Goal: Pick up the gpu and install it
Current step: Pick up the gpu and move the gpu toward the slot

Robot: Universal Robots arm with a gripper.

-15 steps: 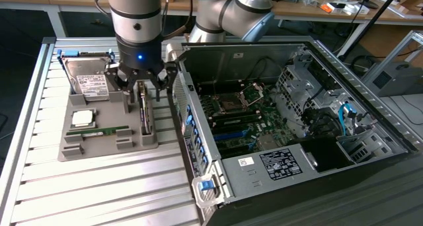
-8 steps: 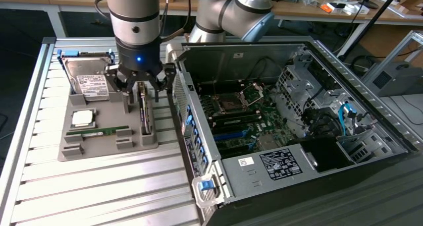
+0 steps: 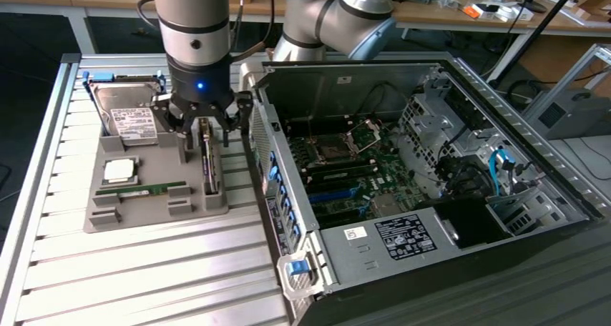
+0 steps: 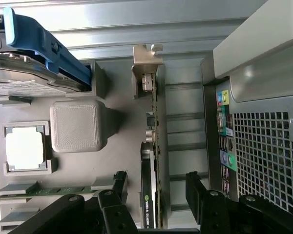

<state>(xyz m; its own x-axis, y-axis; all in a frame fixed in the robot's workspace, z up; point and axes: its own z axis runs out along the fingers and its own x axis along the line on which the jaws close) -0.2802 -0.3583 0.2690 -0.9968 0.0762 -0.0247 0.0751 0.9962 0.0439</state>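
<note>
Quick count from what I can see — one gpu [image 3: 208, 165], one hard drive [image 3: 129, 113], one CPU chip [image 3: 119, 170], one RAM stick [image 3: 145, 190], one grey holder tray [image 3: 143, 213], one open PC case [image 3: 270, 129], one robot arm [image 3: 196, 26].

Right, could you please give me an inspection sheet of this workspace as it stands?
Surface: slatted metal table carrying a grey holder tray and an open computer case.
Job's things: gpu stands on edge in the tray's slot, not lifted.
Clutter: hard drive, CPU and RAM stick seated in the tray.
Grippers: gripper open, fingers either side of the gpu.
Cables: blue cables inside the case; black cable beside the arm.
Surroundings: cluttered workbench behind the table.
</note>
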